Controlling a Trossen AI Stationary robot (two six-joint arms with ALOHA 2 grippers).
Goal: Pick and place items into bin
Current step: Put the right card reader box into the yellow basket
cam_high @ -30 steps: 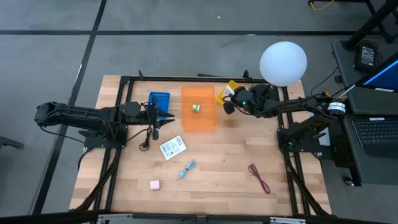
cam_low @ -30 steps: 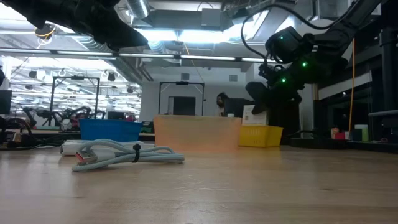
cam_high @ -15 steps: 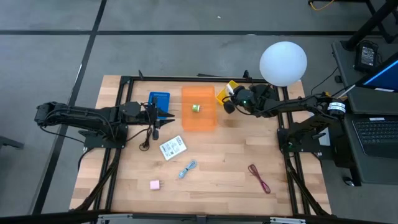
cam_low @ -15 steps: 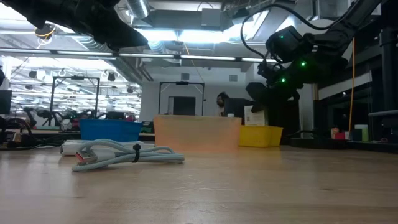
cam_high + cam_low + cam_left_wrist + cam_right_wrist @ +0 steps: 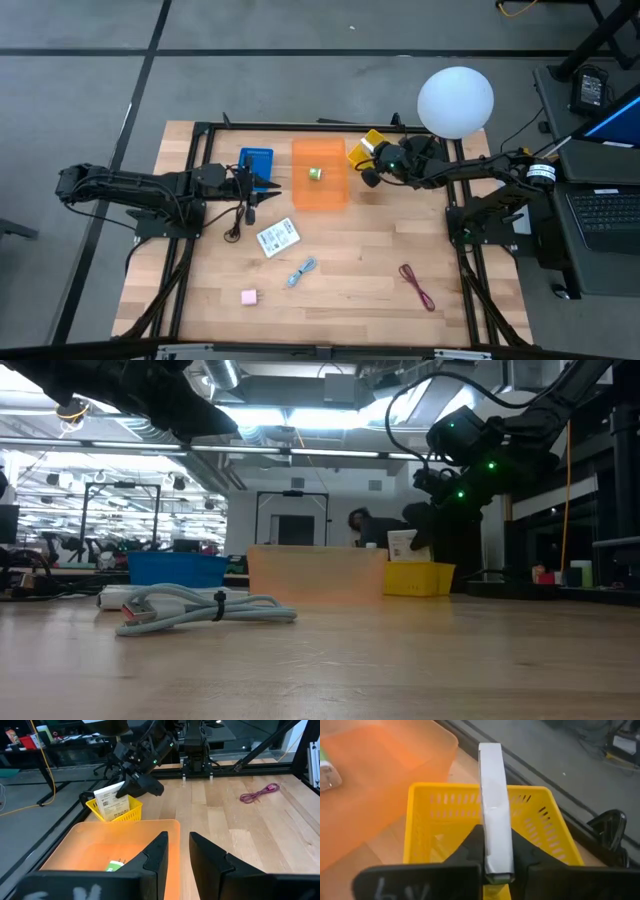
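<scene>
My right gripper hovers over the yellow basket at the far side of the table, shut on a white printed packet. My left gripper is open and waits just left of the orange bin. A tiny greenish cube lies on that bin's floor. Flat on the table lie a second white packet, a light-blue piece, a pink cube, a dark-red cord and a black cord. My right gripper pinches the white packet by one end between its two fingers, pads on the flat faces. The fingers come from the table's right, slanting down. The packet stands on edge, its free end reaching over the yellow basket; whether it touches the basket, I cannot tell.
A blue bin sits left of the orange bin, beside my left gripper. The white globe lamp stands at the far right corner behind my right arm. Black frame rails run along the table's left, right and far edges.
My right gripper has sunk slightly over the yellow basket and closed further on the white packet. Nothing else on the table has moved.
</scene>
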